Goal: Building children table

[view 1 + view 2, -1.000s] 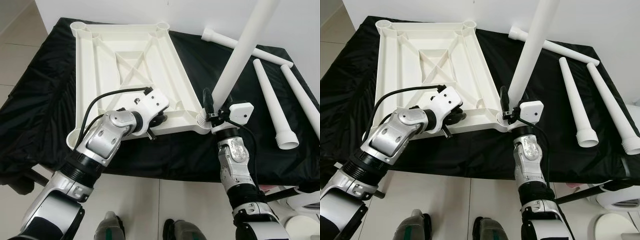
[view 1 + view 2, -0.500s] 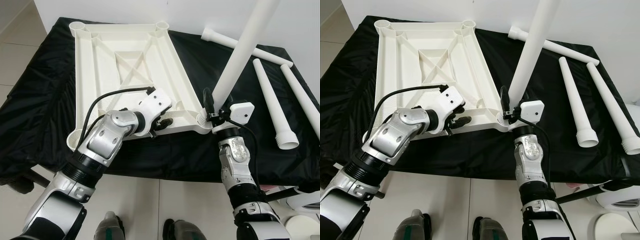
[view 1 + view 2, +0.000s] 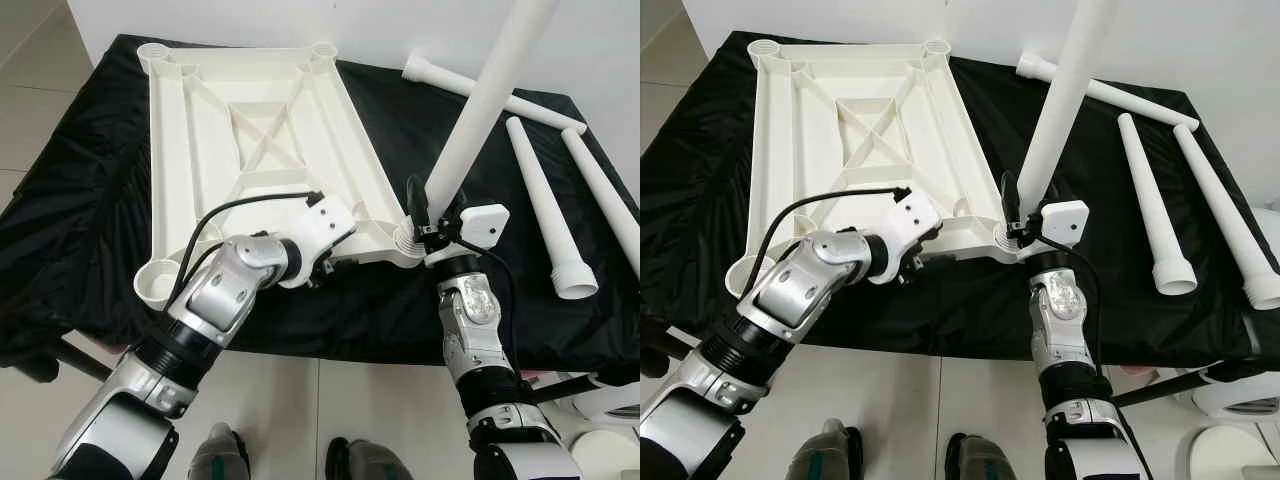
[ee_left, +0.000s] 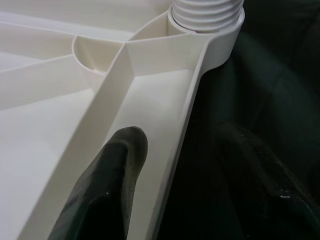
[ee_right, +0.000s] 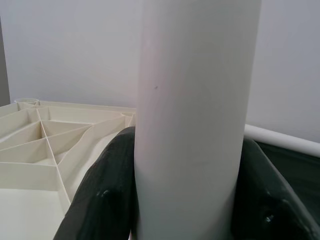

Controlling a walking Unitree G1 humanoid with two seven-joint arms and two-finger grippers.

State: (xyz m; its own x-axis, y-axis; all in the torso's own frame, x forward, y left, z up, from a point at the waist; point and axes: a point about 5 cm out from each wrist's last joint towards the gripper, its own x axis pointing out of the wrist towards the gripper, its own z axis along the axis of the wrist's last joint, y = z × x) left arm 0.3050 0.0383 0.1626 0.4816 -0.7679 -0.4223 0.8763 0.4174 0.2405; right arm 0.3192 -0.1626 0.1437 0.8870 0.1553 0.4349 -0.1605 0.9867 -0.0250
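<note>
Left eye view has your right gripper [image 3: 428, 222] clamped on the upright table leg [image 3: 480, 110] at the tabletop's [image 3: 255, 140] near corner socket. Your left gripper [image 4: 172, 175] has its fingers apart, straddling the upside-down tabletop's near rim on the black cloth [image 3: 80, 180]. Three loose legs [image 3: 545, 205] lie right.

You've got a smooth, off-white plastic tabletop [image 3: 250, 130] with a slight sheen, ribbed underside up. The upright leg [image 3: 480, 110] and the three loose legs [image 3: 545, 205] look like the same satin plastic. The surface's black cloth [image 3: 90, 200] is wrinkly and faintly shiny. Your arms are brushed silver metal, and the left end effector [image 4: 190, 185] has matt black, rubbery-looking fingers [image 4: 112, 180].
</note>
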